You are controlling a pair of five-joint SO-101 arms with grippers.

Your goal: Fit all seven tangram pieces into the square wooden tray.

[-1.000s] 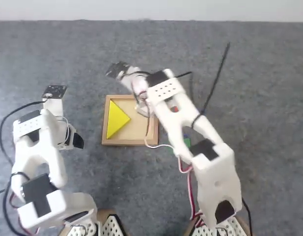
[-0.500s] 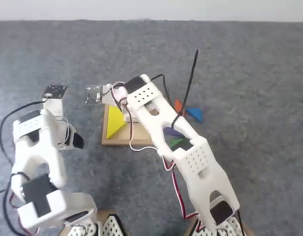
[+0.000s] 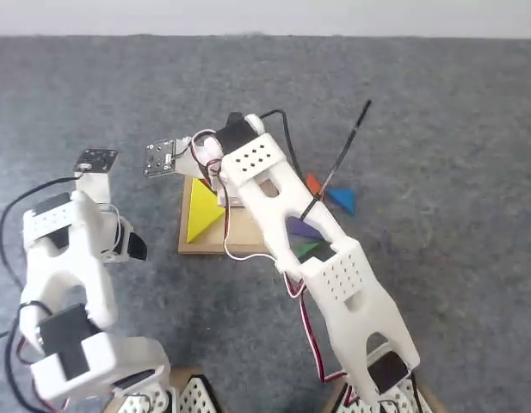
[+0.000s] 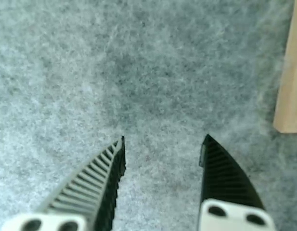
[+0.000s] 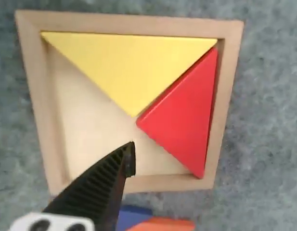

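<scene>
The square wooden tray holds a large yellow triangle and a large red triangle fitted side by side; the other half of its floor is bare. My right gripper hovers over the tray, open and holding nothing, with one ribbed finger above the tray's rim. In the high view the right arm covers much of the tray, and the yellow triangle shows at its left. My left gripper hangs open over bare carpet, with the tray's edge off to one side.
Loose pieces lie on the grey carpet right of the tray: an orange one, a blue one, a purple one and a green one, the last two partly under the right arm. The left arm stands left of the tray.
The right arm swung left across the tray, uncovering the orange, blue, purple and green pieces. In the last half second it shifted only slightly. The left arm stayed still.
</scene>
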